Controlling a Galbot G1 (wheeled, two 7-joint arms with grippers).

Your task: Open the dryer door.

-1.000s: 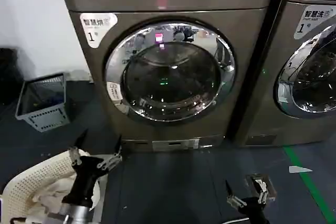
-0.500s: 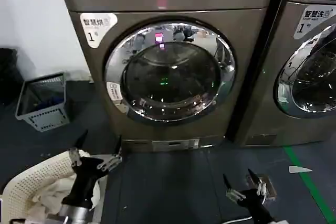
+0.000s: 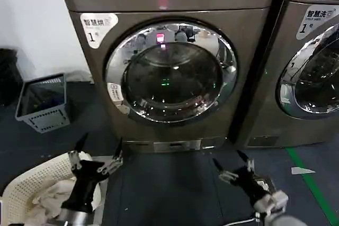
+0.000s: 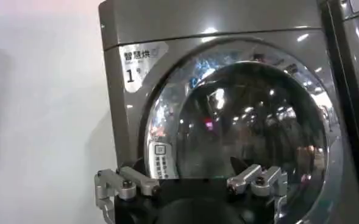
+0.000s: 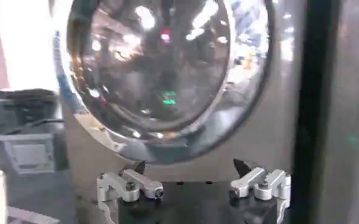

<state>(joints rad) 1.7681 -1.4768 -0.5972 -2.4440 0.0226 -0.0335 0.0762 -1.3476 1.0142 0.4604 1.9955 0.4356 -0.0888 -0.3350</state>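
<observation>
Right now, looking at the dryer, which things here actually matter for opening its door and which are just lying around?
Part of the job:
- dryer door, shut, chrome rim and dark glass
- right tool, open, low in front of the machine
- left tool, open, waiting over the white basket

Just lying about:
- white laundry basket with cloth
- grey crate by the wall
- neighbouring machine's door

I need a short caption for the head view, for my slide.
Both open hands, left and right, low before the closed dryer door.
</observation>
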